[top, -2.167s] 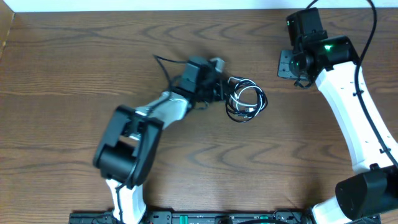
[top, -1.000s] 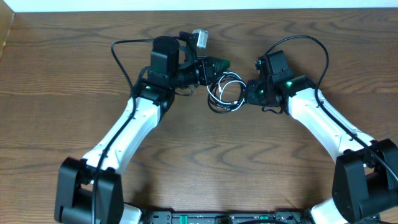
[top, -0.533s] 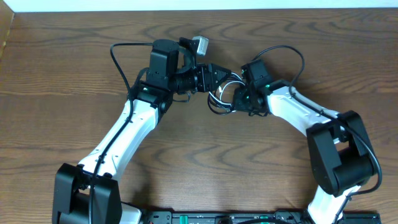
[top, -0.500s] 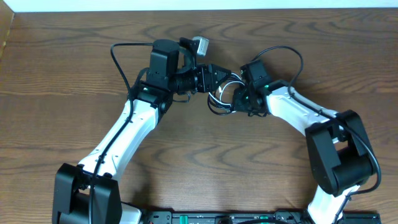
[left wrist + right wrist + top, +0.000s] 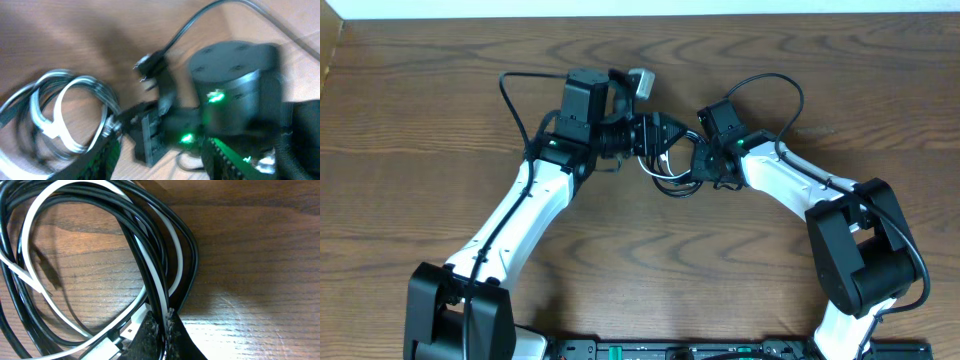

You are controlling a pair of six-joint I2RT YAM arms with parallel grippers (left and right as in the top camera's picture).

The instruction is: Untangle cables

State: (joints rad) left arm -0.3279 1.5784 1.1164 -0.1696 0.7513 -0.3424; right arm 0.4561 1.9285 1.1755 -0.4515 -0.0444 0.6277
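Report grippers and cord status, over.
Left gripper open, holding nothing. Right gripper shut on thin black and white cords, one tangled coil on brown wooden table. Right gripper crowds between left fingers.

Blurred coiled cables [image 5: 95, 87] lie left, the right claw [image 5: 116, 124] at their edge.

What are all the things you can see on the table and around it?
brown wooden table: one, brown, under everything.
thin black cord: one, black, coiled mid-table between the grippers.
thin white cord: one, white, tangled in the same coil.
black rail: one, black with green lights, near edge.
thick black arm wires: two, black, one arching off each arm.
white robot arms: two, white with black joints, left and right.
left gripper: one, black, open beside the coil.
right gripper: one, black, shut on both cords.
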